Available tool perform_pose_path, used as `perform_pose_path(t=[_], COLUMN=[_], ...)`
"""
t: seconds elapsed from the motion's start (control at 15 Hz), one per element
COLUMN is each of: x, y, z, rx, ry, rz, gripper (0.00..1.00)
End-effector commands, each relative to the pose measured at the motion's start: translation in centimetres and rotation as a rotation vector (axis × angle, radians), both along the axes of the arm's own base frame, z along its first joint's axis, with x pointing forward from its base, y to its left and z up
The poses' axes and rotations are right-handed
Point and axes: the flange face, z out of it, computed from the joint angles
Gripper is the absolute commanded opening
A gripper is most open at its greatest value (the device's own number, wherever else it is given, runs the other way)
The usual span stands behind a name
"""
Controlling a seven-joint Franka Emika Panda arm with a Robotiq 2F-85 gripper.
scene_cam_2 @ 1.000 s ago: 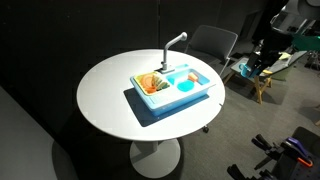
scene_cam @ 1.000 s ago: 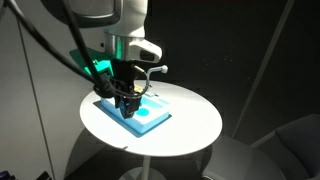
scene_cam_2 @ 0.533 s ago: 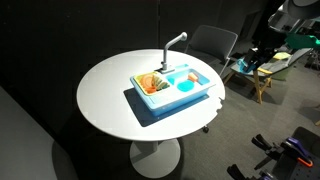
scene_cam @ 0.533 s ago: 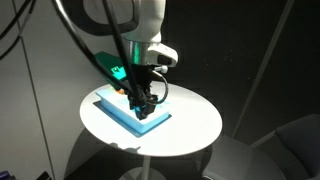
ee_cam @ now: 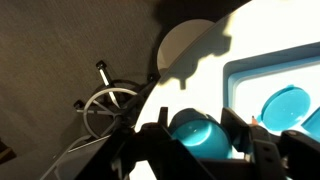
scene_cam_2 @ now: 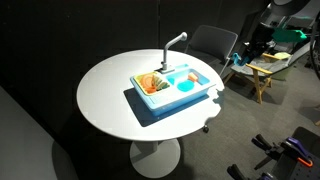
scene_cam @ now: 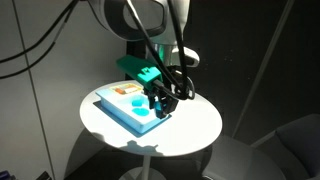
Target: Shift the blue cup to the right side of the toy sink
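In the wrist view my gripper (ee_cam: 197, 140) is shut on the small bright blue cup (ee_cam: 196, 133), one finger on each side of it. It is held above the white table (ee_cam: 190, 45), just beside the edge of the light-blue toy sink (ee_cam: 262, 72). In an exterior view my gripper (scene_cam: 160, 106) hangs over the right end of the sink (scene_cam: 118, 106); the cup is too small to make out there. In an exterior view the sink (scene_cam_2: 170, 96) shows its white faucet (scene_cam_2: 176, 40) and orange part (scene_cam_2: 150, 83); the arm is at the upper right of that view.
The round white table (scene_cam: 195, 125) has bare surface to the right of the sink and an edge close by. A wire-frame object (ee_cam: 108, 105) lies on the floor below the table edge. A chair (scene_cam_2: 212, 44) and clutter (scene_cam_2: 262, 60) stand beyond the table.
The arm has moved right across the sink, from over its middle to its right end, with the gripper still shut.
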Motion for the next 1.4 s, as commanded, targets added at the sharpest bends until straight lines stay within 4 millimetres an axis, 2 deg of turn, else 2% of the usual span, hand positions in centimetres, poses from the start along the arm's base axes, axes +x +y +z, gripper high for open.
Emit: perform_pose_path(t=[0.0, 0.33, 0.73, 1.0, 1.33], x=[3.1, 6.7, 10.5, 12.5, 14.0], y=[-2.2, -3.5, -3.6, -3.3, -3.0], z=[-0.5, -2.3, -5.2, -6.8, -9.0], rx=[-0.009, -0.030, -0.048, -0.052, -0.044], ry=[0.022, 0.043, 0.058, 0.061, 0.074], rz=[0.004, 0.018, 0.076, 0.119, 0.158], gripper=[0.31, 0.31, 0.31, 0.31, 0.31])
